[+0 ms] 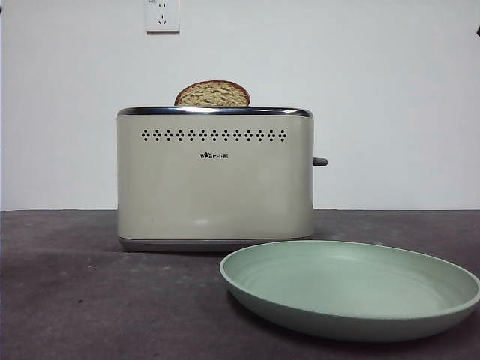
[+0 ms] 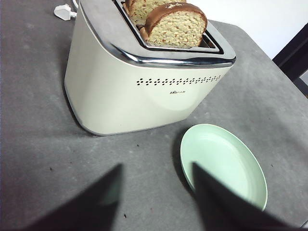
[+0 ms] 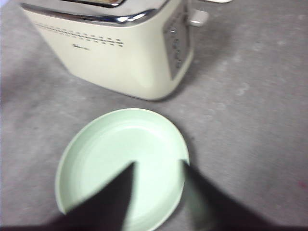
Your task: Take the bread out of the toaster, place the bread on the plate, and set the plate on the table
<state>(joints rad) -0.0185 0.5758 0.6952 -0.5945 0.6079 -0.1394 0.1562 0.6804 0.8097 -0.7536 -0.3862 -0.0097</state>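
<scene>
While bread (image 1: 212, 94) sits in toaster (image 1: 214, 180), both grippers' fingers spread, empty; plate (image 1: 352, 289) on table (image 1: 67, 300).

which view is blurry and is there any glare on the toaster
The right wrist view is soft with motion blur: the toaster dots and plate rim smear. The left wrist view is sharp on the bread, with a bright streak of glare along the chrome top rim. The front view is crisp and evenly lit, with only a faint sheen low on the toaster's face.
</scene>
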